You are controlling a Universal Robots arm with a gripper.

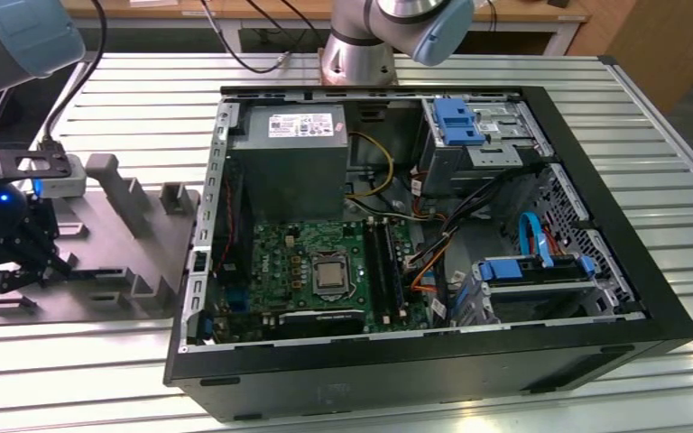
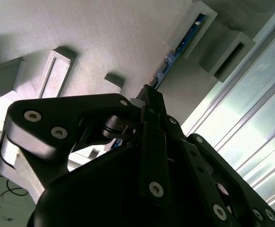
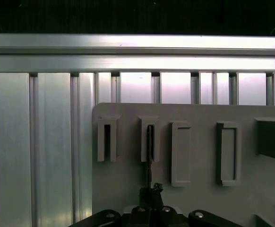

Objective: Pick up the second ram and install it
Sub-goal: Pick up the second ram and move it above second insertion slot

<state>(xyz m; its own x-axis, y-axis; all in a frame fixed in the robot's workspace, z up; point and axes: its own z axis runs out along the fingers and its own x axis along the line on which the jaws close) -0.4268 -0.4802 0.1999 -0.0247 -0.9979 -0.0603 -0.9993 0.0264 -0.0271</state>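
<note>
The gripper (image 1: 15,269) is down over the grey holder tray (image 1: 112,262), which lies on the slatted metal table (image 1: 130,86) beside the open computer case (image 1: 642,302). In the second wrist view the gripper (image 2: 150,94) has its jaws drawn together on the middle of the second ram (image 2: 169,61). No gap shows on either side of the thin stick, so I judge it pinched rather than merely straddled.

From the jaws, the ram runs straight on both ways, standing on its long edge. Its far end sits in a slotted grey block (image 2: 194,23) of the tray. In the first wrist view the second ram (image 3: 149,156) shows edge-on as a thin dark line. It leads from the gripper (image 3: 150,191) into one slot, with an open slot (image 3: 107,139) just beside it. The long axis lies in line with the gap between the jaws, not across it.

The ram sits in its holder, not yet lifted. The motherboard's memory slots (image 1: 383,257) are well apart from the jaws, inside the case toward the exterior view's right.
</note>
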